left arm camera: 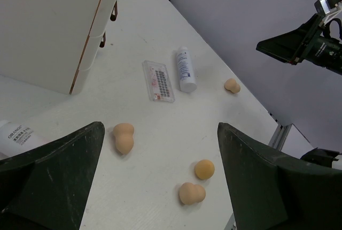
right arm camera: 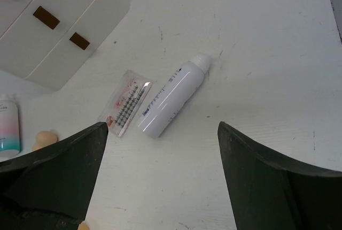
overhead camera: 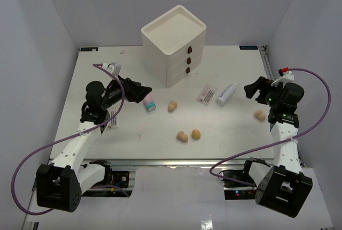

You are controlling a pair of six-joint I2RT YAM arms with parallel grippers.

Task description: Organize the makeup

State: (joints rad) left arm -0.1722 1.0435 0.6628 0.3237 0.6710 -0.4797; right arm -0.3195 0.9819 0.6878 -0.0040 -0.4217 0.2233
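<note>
My left gripper (overhead camera: pixel 143 93) hangs with its fingers spread wide, holding nothing. The pink plastic tube with a teal end (overhead camera: pixel 150 102) lies on the white table (overhead camera: pixel 235 139) just beside its fingertips. Three tan egg-shaped foam sponges (left arm camera: pixel 123 137) lie ahead of it. My right gripper (overhead camera: pixel 252 92) is likewise spread and empty. Ahead of it the white cylindrical bottle (right arm camera: pixel 172 97) lies beside a flat clear packet with red print (right arm camera: pixel 125 103). A fourth tan sponge (overhead camera: pixel 259 115) sits near its wrist.
</note>
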